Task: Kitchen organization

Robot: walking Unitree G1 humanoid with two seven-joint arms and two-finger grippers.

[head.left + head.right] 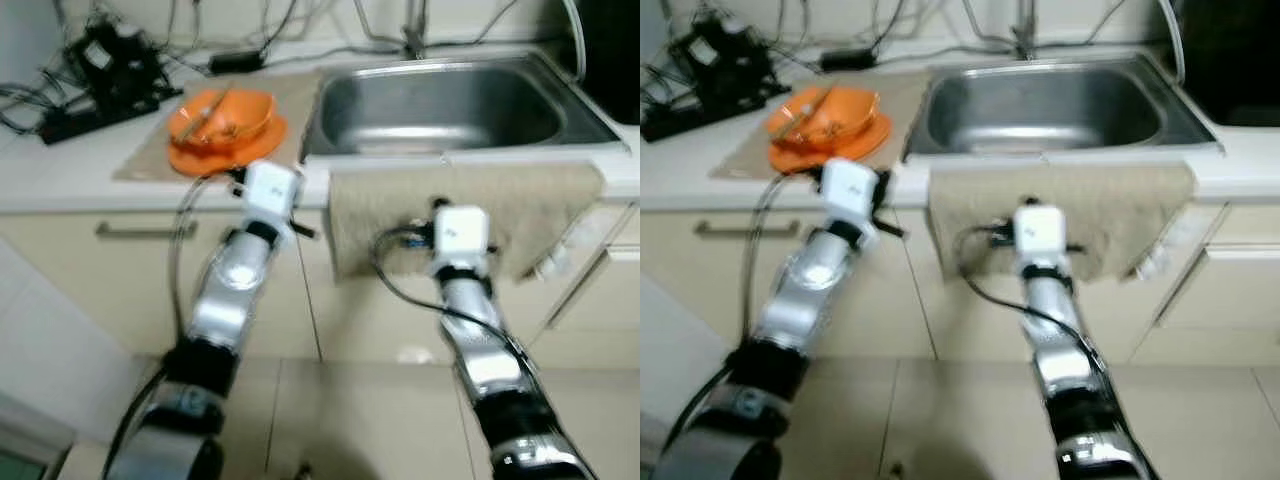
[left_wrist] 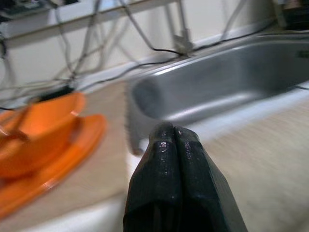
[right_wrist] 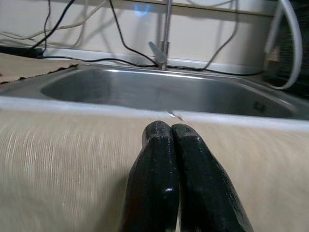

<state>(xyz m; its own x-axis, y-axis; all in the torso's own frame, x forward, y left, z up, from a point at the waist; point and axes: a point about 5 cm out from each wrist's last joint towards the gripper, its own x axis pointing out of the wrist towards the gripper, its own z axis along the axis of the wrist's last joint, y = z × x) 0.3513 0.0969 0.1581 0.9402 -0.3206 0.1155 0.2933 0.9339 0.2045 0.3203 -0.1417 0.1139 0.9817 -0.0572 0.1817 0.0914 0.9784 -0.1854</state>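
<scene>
An orange bowl [image 1: 222, 115] sits on an orange plate [image 1: 228, 152] on a beige mat left of the steel sink [image 1: 450, 105]. A thin utensil [image 1: 207, 112] lies in the bowl. A beige towel [image 1: 530, 200] hangs over the counter's front edge below the sink. My left gripper [image 2: 173, 133] is shut and holds nothing. It is at the counter edge, just in front of the plate and to its right. My right gripper [image 3: 170, 129] is shut and holds nothing, and it points at the hanging towel just below the sink rim.
Black cables and a power strip [image 1: 95, 75] crowd the counter's back left. A faucet [image 1: 413, 38] stands behind the sink. Cabinet fronts with a drawer handle [image 1: 140, 230] lie under the counter, with tiled floor [image 1: 360, 420] below.
</scene>
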